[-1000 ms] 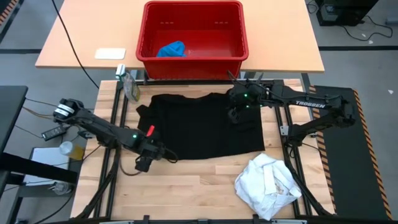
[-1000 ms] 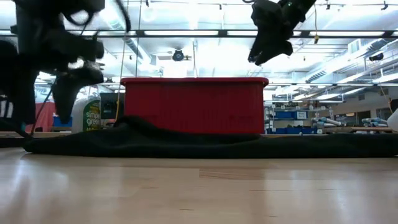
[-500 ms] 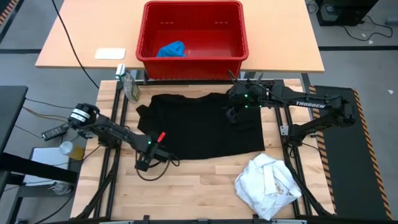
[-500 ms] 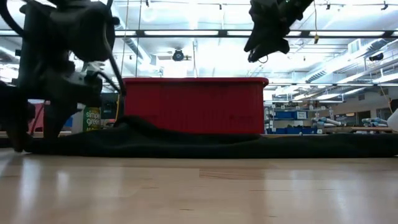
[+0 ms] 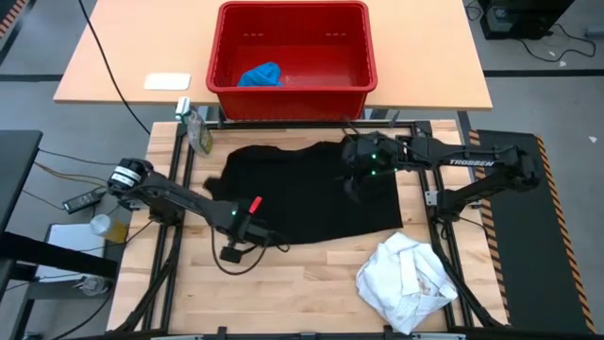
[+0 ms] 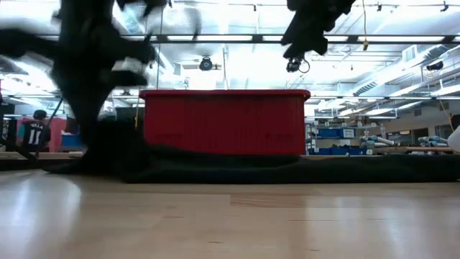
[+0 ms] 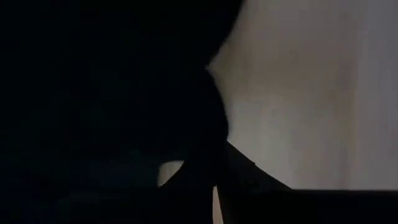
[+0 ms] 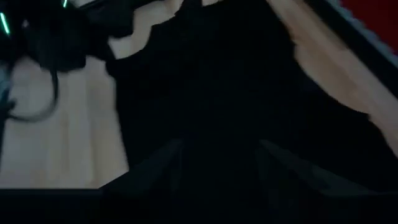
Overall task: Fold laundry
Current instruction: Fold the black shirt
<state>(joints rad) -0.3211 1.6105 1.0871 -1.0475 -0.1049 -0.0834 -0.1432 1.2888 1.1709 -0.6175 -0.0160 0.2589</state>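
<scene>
Red plastic basket [image 5: 363, 66] sits on the far table, holding only the bright blue garment [image 5: 260, 75], bunched in its left half. On the near wooden table [image 5: 293, 293] the large black garment [image 5: 311, 194] lies spread between the arms, and the white garment [image 5: 406, 279] is crumpled at the front right corner. Left gripper [image 5: 253, 229] is at the black garment's front left edge, its fingers closed; cloth is pinched between them. Right gripper [image 5: 356, 184] hovers over the garment's right part, fingers apart, holding nothing.
</scene>
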